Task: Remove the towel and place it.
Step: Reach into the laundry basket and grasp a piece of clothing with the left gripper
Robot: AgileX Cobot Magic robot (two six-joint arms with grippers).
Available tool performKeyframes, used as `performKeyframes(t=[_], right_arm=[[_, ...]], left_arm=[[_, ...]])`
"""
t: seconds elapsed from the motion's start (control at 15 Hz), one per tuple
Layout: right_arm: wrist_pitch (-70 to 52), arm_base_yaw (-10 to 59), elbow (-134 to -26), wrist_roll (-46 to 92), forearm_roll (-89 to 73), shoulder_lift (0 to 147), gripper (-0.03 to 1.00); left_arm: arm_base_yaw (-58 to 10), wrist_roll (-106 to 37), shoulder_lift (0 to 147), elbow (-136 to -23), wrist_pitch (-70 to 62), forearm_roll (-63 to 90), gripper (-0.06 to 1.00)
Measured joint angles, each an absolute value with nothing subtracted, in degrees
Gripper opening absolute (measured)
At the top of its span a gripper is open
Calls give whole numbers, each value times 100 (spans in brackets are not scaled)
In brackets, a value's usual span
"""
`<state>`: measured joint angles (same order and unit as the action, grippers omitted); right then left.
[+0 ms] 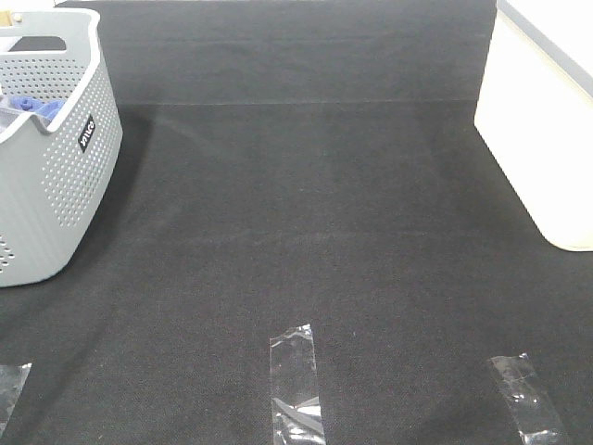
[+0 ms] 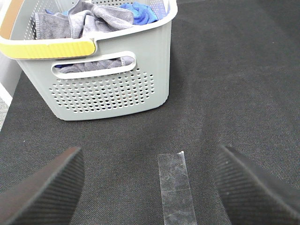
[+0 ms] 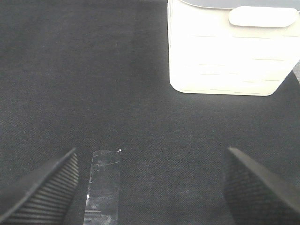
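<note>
The grey-purple towel [image 2: 96,21] lies crumpled inside a grey perforated basket [image 2: 108,89], beside a bright blue cloth [image 2: 143,11]. In the exterior high view the basket [image 1: 51,176] stands at the far left and only a sliver of its contents shows. My left gripper [image 2: 150,187] is open and empty, well above the black mat in front of the basket. My right gripper [image 3: 150,187] is open and empty over the mat, facing a white bin [image 3: 229,51]. Neither gripper shows in the exterior high view.
The white bin [image 1: 547,120] stands at the right edge of the black mat. Clear tape strips [image 1: 296,380] mark the mat near its front edge; one lies under each gripper, as in the left wrist view [image 2: 176,187]. The basket has a yellow handle [image 2: 47,47].
</note>
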<state>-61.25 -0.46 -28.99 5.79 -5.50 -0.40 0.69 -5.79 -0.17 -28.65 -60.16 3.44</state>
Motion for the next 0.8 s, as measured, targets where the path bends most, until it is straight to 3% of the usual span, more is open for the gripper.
performKeyframes(t=[0.8], right_arm=[[-6125,-46,-2899,579,-550,-40,78]], left_arm=[[69,-579,-17,-2865,-6016,344,74]])
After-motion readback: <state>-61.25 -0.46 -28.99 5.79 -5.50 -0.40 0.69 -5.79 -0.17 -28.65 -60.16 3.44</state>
